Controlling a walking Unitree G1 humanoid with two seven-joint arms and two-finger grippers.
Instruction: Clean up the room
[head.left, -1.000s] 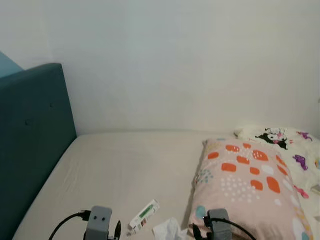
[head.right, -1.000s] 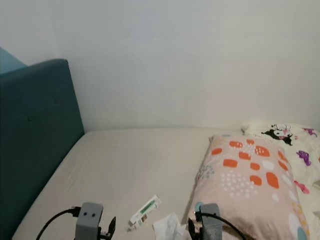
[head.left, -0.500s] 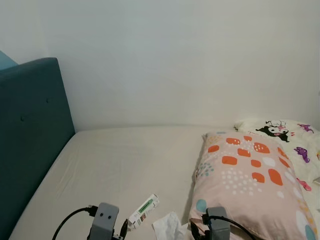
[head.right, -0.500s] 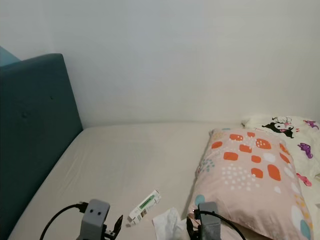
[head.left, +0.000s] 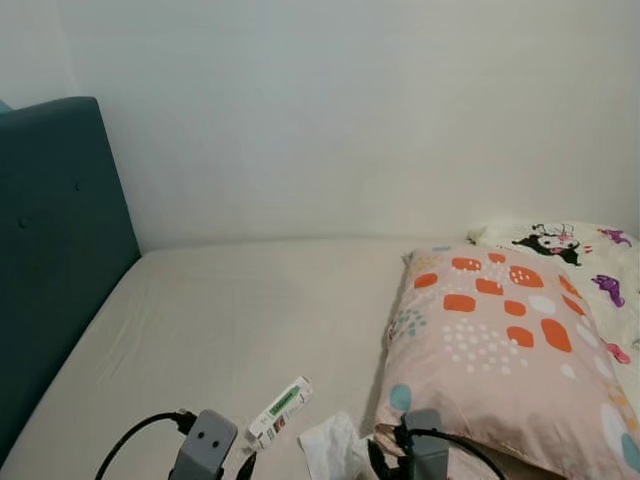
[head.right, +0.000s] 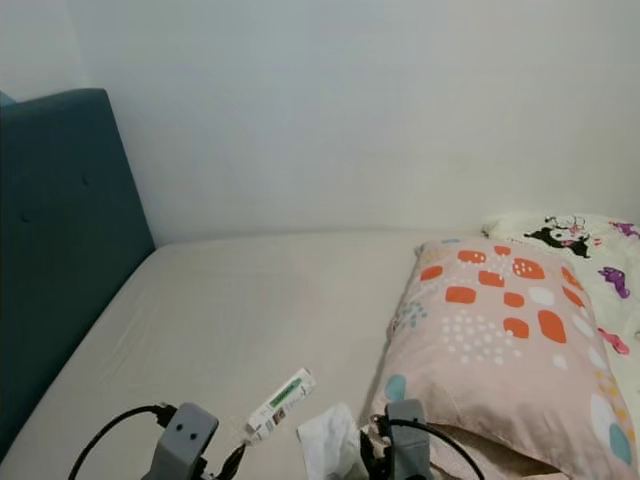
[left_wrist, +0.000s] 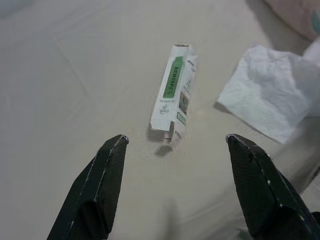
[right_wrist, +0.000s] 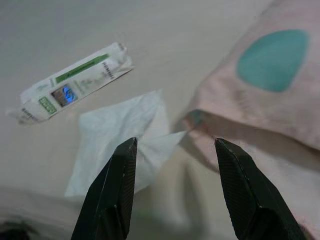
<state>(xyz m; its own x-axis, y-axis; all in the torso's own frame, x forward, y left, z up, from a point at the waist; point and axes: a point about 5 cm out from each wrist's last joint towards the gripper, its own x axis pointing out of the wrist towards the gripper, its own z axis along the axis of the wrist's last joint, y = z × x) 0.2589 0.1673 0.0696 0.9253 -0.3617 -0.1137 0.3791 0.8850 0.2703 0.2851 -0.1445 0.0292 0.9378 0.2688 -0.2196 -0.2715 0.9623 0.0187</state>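
A small white carton with a green stripe (head.left: 277, 410) (left_wrist: 174, 93) lies on the beige mattress (head.left: 240, 320) near its front edge. A crumpled white tissue (head.left: 327, 452) (right_wrist: 121, 139) rests beside it, against the pillow. My left gripper (left_wrist: 175, 145) hovers open just short of the carton, which sits between the fingertips' line of sight. My right gripper (right_wrist: 172, 145) is open over the tissue's corner, close to the pillow's edge. Both wrists (head.left: 205, 445) (head.left: 425, 455) show at the bottom of the head views.
A pink pillow with orange patches (head.left: 495, 350) lies at the right, and a cartoon-print pillow (head.left: 565, 245) behind it. A teal padded headboard (head.left: 50, 260) rises at the left. A plain white wall (head.left: 350, 110) stands behind the bed.
The camera has tilted down and shifted, so the bed sits higher and closer. Carton, tissue and pillows lie where they were. Both wrists stay at the bottom edge.
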